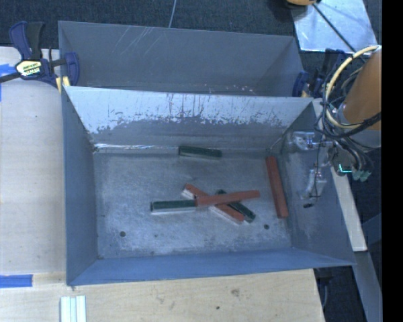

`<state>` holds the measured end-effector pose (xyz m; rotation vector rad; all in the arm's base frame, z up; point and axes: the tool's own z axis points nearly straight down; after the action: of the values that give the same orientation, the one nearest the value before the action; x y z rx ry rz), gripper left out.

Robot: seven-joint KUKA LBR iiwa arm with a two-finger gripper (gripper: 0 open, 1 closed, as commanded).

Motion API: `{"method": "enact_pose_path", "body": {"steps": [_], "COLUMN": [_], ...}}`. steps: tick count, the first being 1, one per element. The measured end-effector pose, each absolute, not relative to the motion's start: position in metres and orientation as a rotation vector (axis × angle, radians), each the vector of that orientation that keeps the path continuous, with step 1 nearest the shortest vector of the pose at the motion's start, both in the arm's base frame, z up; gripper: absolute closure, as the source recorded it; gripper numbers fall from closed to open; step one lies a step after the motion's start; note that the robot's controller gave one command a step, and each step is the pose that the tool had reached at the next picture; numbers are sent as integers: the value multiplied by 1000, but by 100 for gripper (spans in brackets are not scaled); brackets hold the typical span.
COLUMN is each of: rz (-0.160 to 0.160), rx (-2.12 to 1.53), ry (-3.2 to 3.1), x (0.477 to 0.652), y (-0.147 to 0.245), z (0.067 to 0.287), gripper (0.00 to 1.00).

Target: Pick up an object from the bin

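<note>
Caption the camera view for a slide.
The gripper hangs over the right wall of the bin, beside a red-brown bar; crossed red and green bars lie mid-floor.

Slim red-brown stick (277, 186) — lying flat, lengthwise along the right side

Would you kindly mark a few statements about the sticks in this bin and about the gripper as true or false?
1. A dark green stick lies by itself near the back wall of the bin. True.
2. The gripper hangs over the bin's left side. False: it is at the right side, over the sloping right wall.
3. A few sticks lie crossed in a small heap in the middle of the floor. True.
4. The reddish-brown stick at the right rests on top of that heap. False: it lies apart from the heap, along the foot of the right wall, next to the gripper.
</note>
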<state>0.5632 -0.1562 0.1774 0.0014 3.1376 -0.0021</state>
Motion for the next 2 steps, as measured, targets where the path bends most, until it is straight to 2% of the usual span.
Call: {"method": "enact_pose_path", "body": {"steps": [1, 2], "rz": [-5, -1], "rx": [-109, -418], "ry": [3131, 3110], "x": [576, 562], "y": [-139, -130], "z": [140, 94], "gripper": [0, 0]}}
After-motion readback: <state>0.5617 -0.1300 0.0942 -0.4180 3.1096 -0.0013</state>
